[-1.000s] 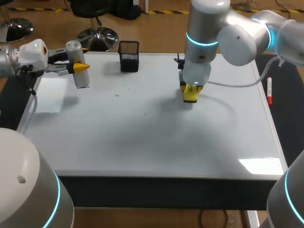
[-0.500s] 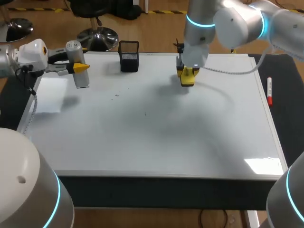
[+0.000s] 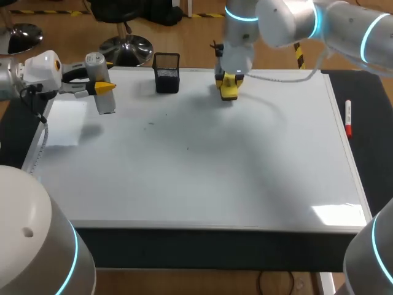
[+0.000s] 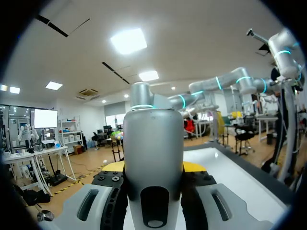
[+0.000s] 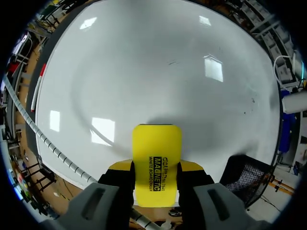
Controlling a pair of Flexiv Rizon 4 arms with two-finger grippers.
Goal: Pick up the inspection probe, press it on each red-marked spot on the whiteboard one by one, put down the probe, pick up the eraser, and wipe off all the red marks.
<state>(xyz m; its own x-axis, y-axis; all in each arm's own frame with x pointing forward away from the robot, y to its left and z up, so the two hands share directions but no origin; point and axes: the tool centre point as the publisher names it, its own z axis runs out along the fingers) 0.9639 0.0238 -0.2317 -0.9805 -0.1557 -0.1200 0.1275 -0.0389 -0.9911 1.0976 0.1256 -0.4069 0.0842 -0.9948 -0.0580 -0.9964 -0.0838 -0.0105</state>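
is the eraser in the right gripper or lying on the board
In the right gripper: both yellow-tipped fingers clamp the yellow eraser from two sides.

You are looking down at a dark table [image 3: 370, 161] that is carrying a big whiteboard [image 3: 202, 178] lying flat across it. A black mesh basket [image 3: 166, 72] is standing on the board by its far edge. A red-tipped marker [image 3: 348, 117] is lying on the table just beside the board's right edge. A few faint dark specks [image 3: 150, 123] are showing on the board.
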